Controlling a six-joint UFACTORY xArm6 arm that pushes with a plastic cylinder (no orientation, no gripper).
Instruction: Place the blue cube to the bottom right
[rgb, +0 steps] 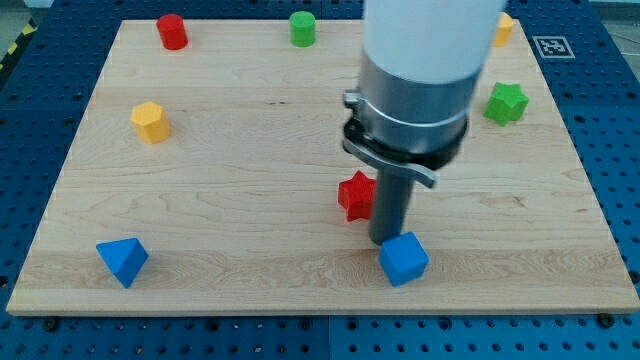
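Blue cube (404, 259) sits near the table's (250, 150) bottom edge, my tip (385, 242), a plain rod with nothing to open or close, touching its upper-left corner, so an off-centre push may spin it away.

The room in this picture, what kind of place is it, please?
Probably a robot test bench in a lab: a wooden board with small coloured blocks such as the blue cube, a blue perforated table, and a printed marker.

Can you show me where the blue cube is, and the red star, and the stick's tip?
blue cube (404, 259), camera view, on its front face.
red star (353, 195), camera view, on its visible left part.
my tip (385, 241), camera view, on the rod's very end, just above-left of the cube.
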